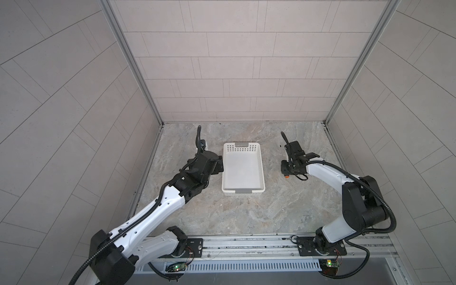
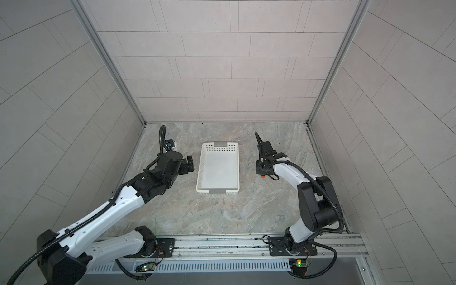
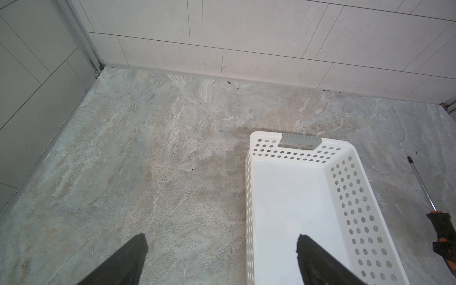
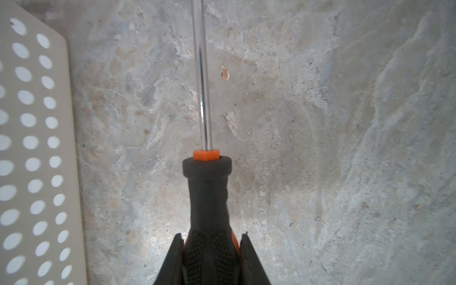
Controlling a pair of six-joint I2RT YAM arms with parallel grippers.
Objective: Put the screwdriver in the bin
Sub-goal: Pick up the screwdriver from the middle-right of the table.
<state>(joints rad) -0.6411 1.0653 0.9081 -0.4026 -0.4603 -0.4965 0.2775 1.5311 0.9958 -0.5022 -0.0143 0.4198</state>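
Top views: one bin [image 1: 243, 170], nothing in it; one screwdriver [image 1: 287, 176] outside at its 3 o'clock, long axis 12-to-6, parallel to the long walls, orange cap toward 6. Right gripper [image 1: 286, 169] nearer, clamped on the handle; left gripper [image 2: 190, 164] at 9 o'clock.

Left wrist: fingers [image 3: 134, 259] spread wide, holding nothing.

Right wrist: fingers [image 4: 251, 259] pinching the black handle, shaft straight ahead. Next, probably: lift, carry toward 9.

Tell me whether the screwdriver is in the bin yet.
No: the right wrist view shows the screwdriver clamped in the right gripper, beside the bin, not in it.
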